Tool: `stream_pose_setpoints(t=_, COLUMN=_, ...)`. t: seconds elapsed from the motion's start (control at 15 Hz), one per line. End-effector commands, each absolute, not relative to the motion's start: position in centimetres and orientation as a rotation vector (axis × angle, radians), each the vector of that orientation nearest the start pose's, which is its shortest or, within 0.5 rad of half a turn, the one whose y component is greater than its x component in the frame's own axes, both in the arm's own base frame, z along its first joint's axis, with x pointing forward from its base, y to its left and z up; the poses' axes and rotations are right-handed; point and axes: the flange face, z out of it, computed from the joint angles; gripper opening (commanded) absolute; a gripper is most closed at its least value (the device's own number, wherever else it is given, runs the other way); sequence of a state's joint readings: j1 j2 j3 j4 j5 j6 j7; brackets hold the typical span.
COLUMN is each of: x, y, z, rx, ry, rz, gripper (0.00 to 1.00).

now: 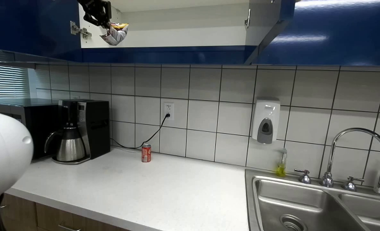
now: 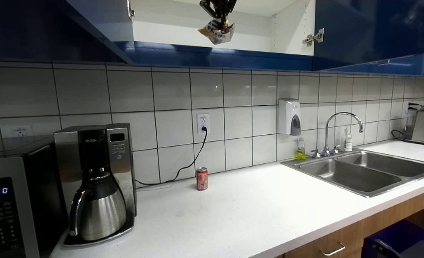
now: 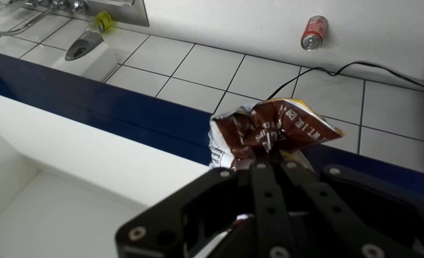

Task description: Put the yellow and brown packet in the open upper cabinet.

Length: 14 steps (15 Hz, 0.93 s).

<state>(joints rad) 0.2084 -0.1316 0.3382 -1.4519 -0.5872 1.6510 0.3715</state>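
By the end effector (image 3: 275,162), its black fingers (image 3: 264,183) almost together, the yellow and brown packet (image 3: 277,125) is pinched, its glossy film crumpled. In both exterior views the packet is seen against the opening of the upper cabinet (image 1: 186,29); whether it is inside cannot be told. The cream interior is flanked by glossy dark blue doors (image 2: 358,32). Farther off, a cylindrical red drink can (image 1: 146,153) is stood on the smooth white countertop (image 2: 262,211), near rectangular white tiles (image 1: 202,115).
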Motion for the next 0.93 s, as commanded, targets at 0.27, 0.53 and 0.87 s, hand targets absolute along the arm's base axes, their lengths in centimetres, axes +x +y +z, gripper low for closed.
stream_pose_setpoints(t=0.27, x=49.1, y=23.6, z=78.7, rx=-3.374, ry=-0.381, rz=-1.278, gripper=0.00)
stream_pose_setpoints(t=0.53, x=50.8, y=23.1, z=78.3, rx=-3.320, ry=-0.428, rz=-1.439, gripper=0.00)
stream_pose_setpoints(t=0.87, x=52.9, y=21.2, z=77.7, rx=-3.238, ry=-0.437, rz=-1.580, gripper=0.00)
